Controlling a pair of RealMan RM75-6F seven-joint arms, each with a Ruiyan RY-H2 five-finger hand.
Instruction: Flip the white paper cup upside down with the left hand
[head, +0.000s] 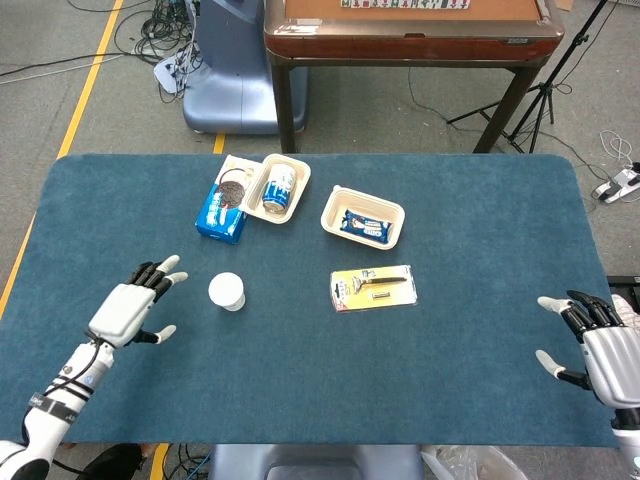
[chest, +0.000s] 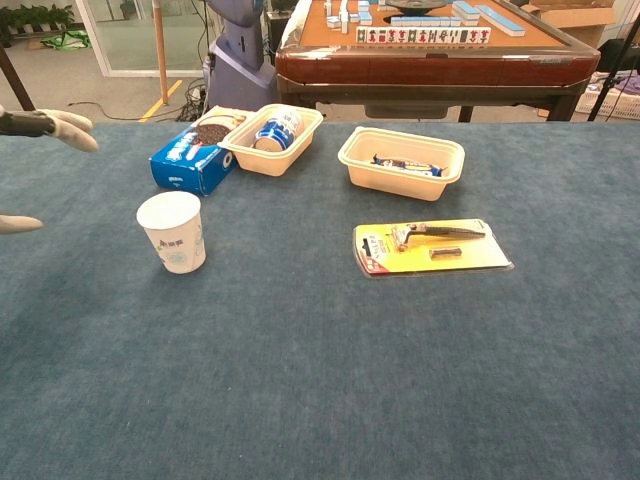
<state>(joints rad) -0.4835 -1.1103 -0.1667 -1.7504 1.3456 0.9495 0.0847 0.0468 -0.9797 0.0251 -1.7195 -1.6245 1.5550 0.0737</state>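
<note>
The white paper cup (head: 227, 291) (chest: 173, 231) stands upright, mouth up, on the blue table left of centre. My left hand (head: 133, 304) hovers open just left of the cup, fingers spread and pointing toward it, a small gap between them. In the chest view only its fingertips (chest: 70, 128) show at the left edge. My right hand (head: 596, 345) hovers open at the table's right front edge, far from the cup, holding nothing.
Behind the cup lie a blue cookie box (head: 220, 212) and a beige tray (head: 283, 206) holding a can. A second tray (head: 326, 222) holds a snack pack. A razor in yellow packaging (head: 372, 288) lies right of the cup. A wooden table (head: 410, 30) stands beyond.
</note>
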